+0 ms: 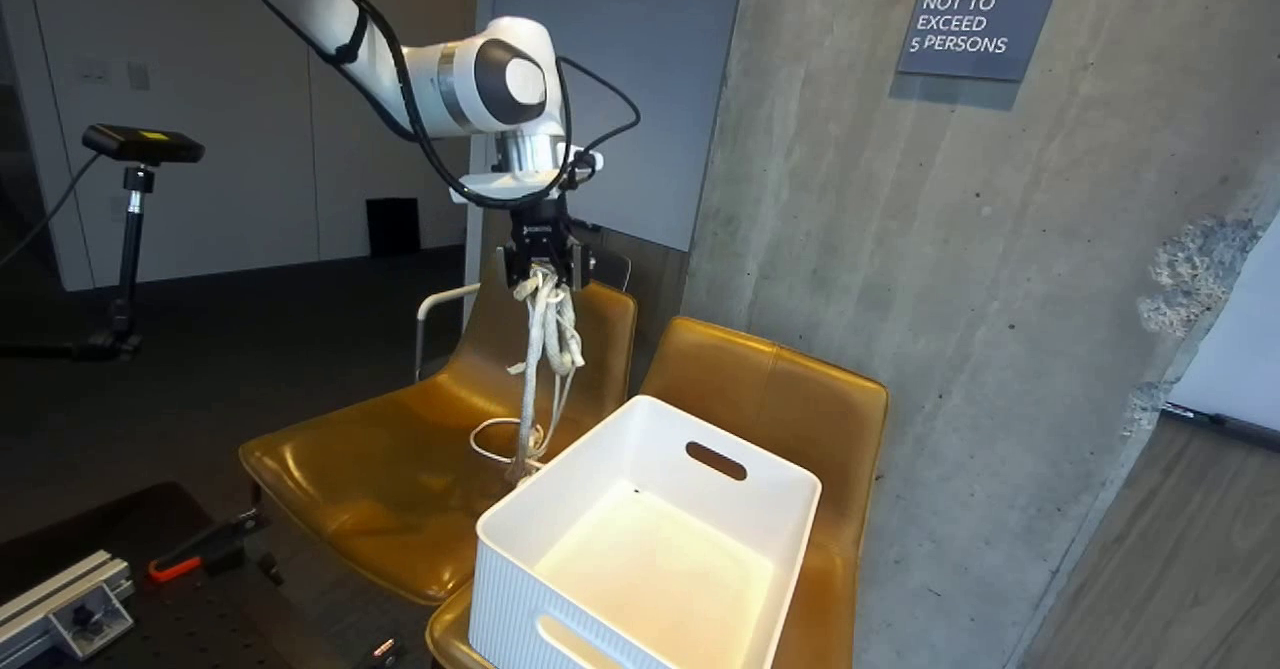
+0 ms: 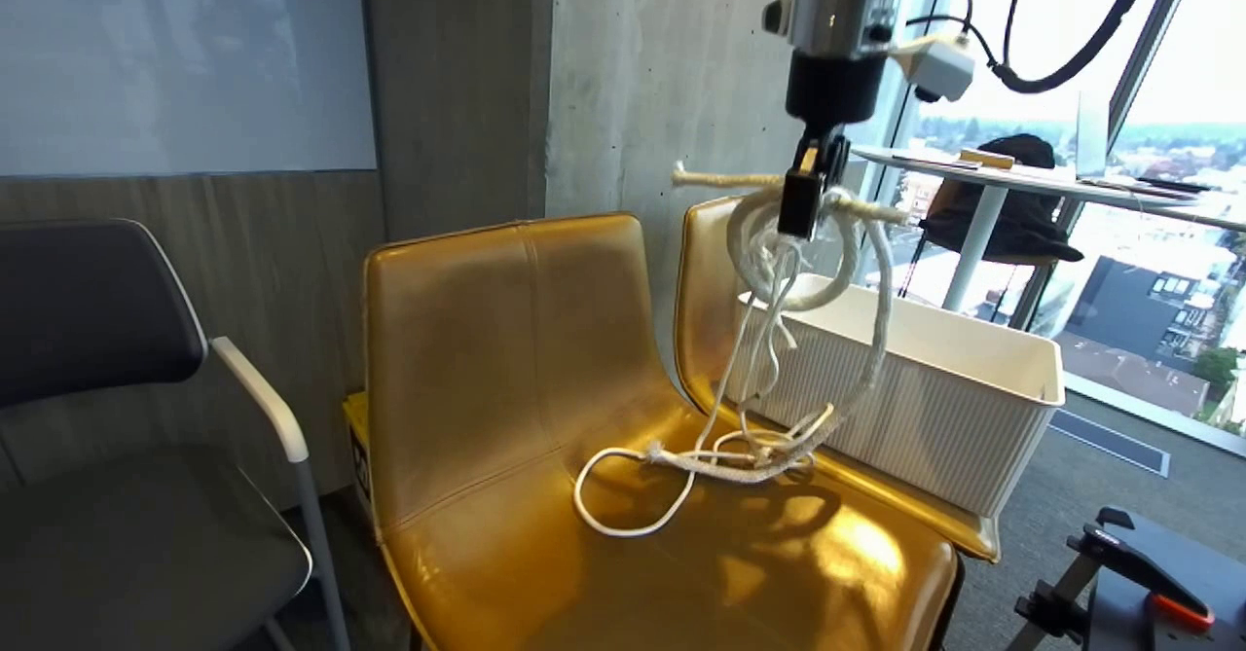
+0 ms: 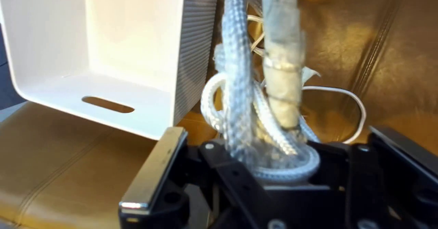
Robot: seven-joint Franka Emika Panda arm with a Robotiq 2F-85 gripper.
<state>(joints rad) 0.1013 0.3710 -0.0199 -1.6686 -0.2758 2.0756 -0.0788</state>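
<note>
- The white rope (image 3: 237, 68) is held up at the gripper (image 1: 549, 274), over the golden-brown chair (image 2: 545, 573); its lower part is rested on the seat, near the white bin (image 2: 934, 417), which is set on a neighbouring chair (image 1: 765, 349).
- A bunch of the rope is clasped by the gripper: the fingers (image 3: 154, 170) are seen well apart to either side of it, and it is lodged deep, close to the palm. How firmly it is pinched cannot be told, as the strands are blurred there.
- The step in hand appears to be the holding of a loose tangle, so the grip is best kept steady, and any lift is best made slowly and straight up, until the trailing strands are freed from the seat.
- Snagging on the bin's rim should be guarded against, since the lower strands are loosely spread.
- The long axis of the hanging part is seen to run near vertical in both exterior views, from the fingers down to the seat.
- A short stub (image 2: 730, 180) at the top is pointed out almost level, and a thin loop (image 2: 624, 533) at the bottom is laid on the seat, turned away from the bin.
</note>
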